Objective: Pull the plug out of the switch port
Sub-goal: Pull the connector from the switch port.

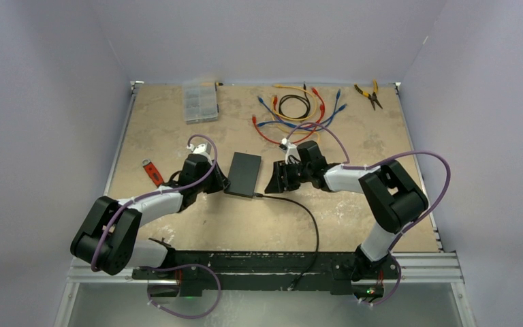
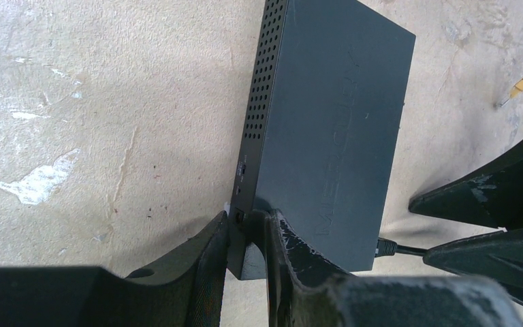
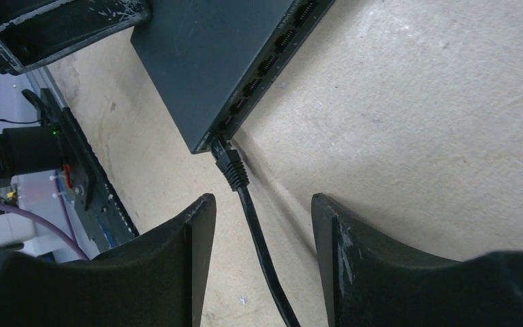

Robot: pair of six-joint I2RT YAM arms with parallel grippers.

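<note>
Matte-black flat rectangular switch (image 1: 246,173) sits mid-table between the arms. Left gripper (image 2: 247,237) is pinched tight on its near corner, bracing it. Right gripper (image 3: 262,208) is wide open and holding nothing, jaws straddling the black round cable (image 3: 264,259) just behind the black moulded plug (image 3: 229,162), which is seated in the end port. Suggest advancing onto the plug body, not the cable. Latch tab not visible, so squeeze across it, then pull straight along the port axis.

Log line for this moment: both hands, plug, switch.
left hand: shut on switch corner | right hand: open, astride cable behind plug | plug: seated in switch | pull: not yet started
</note>
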